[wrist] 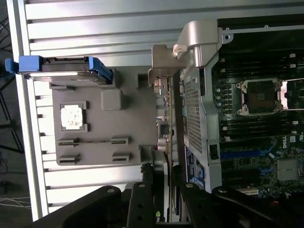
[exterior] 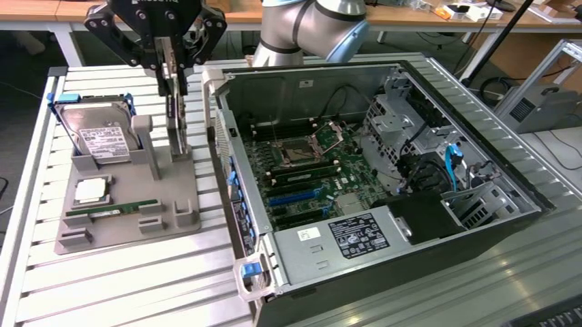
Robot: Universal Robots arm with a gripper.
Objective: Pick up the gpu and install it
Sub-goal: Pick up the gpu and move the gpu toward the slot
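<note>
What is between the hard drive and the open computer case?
The gpu, held on edge in the gripper; the exterior view shows it most plainly.

Upper left in the exterior view, the gripper is black and the gpu dark with silvery metal. The fixture tray is plain grey. The hard drive is silver with a white label and blue rails. The memory stick is green. The motherboard is green with blue slots. The table is pale and ribbed.
</note>
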